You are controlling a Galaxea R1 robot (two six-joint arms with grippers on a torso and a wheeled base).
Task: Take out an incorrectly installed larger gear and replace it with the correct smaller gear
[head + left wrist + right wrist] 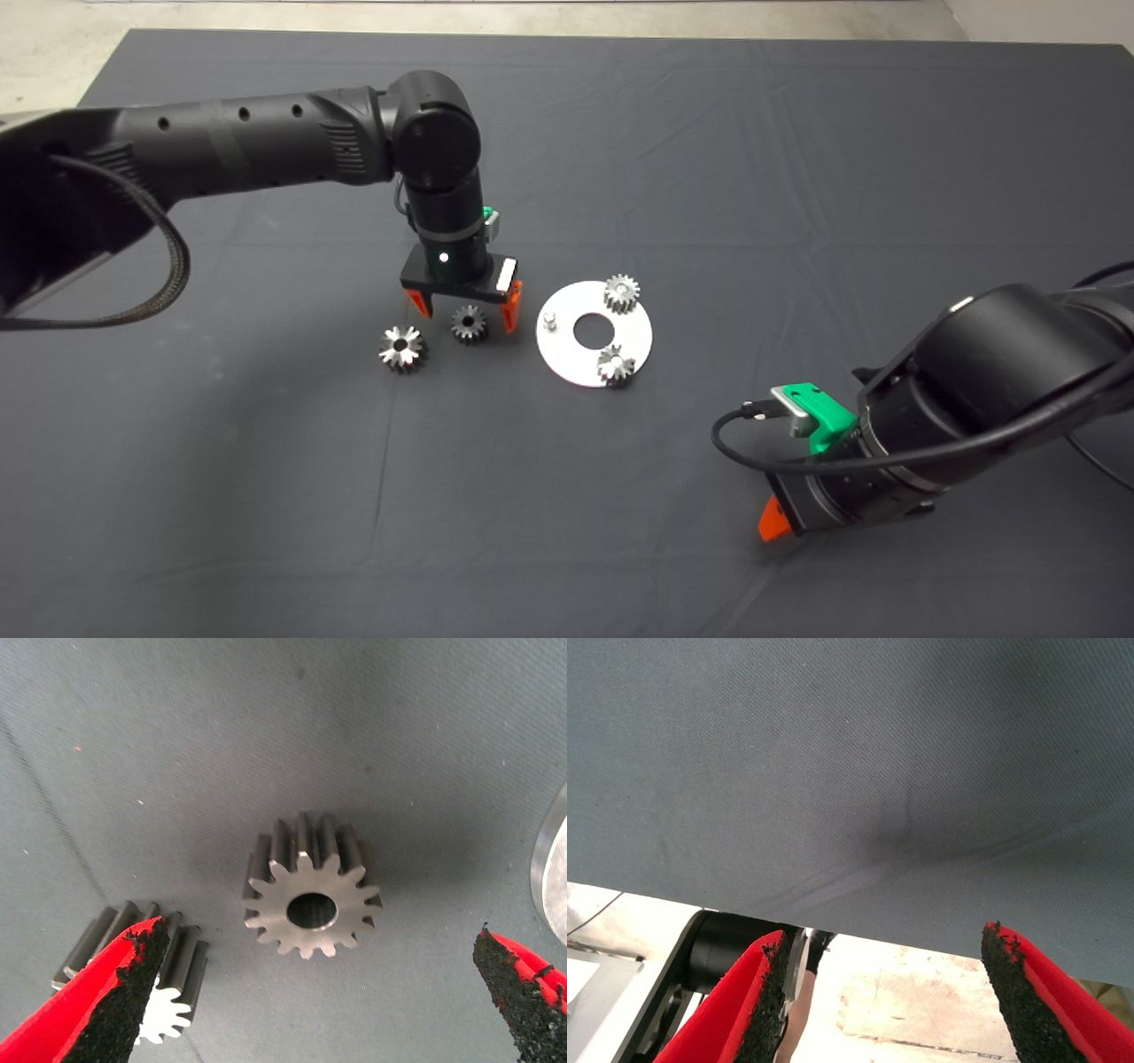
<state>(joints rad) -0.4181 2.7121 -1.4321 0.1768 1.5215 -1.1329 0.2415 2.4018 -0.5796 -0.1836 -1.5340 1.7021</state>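
We see the left gripper (466, 312) spread wide over the smaller gear (468, 324), which lies flat on the mat (709, 133), untouched. The larger gear (403, 348) sits at its eight o'clock. The right gripper (881, 1001) waits, fingers apart.

Premises: a robotics lab or test workshop. Evidence: 2 black robot arms (266, 146) with exposed cabling work over a table covered by a plain dark mat (797, 159), which carries only test parts: a white disc plate (567, 359) with a centre hole and a peg, and 4 loose or mounted metal gears (403, 347). Beyond the mat edge, a bare pale concrete floor (53, 53) shows. No domestic or retail furnishing is in view.
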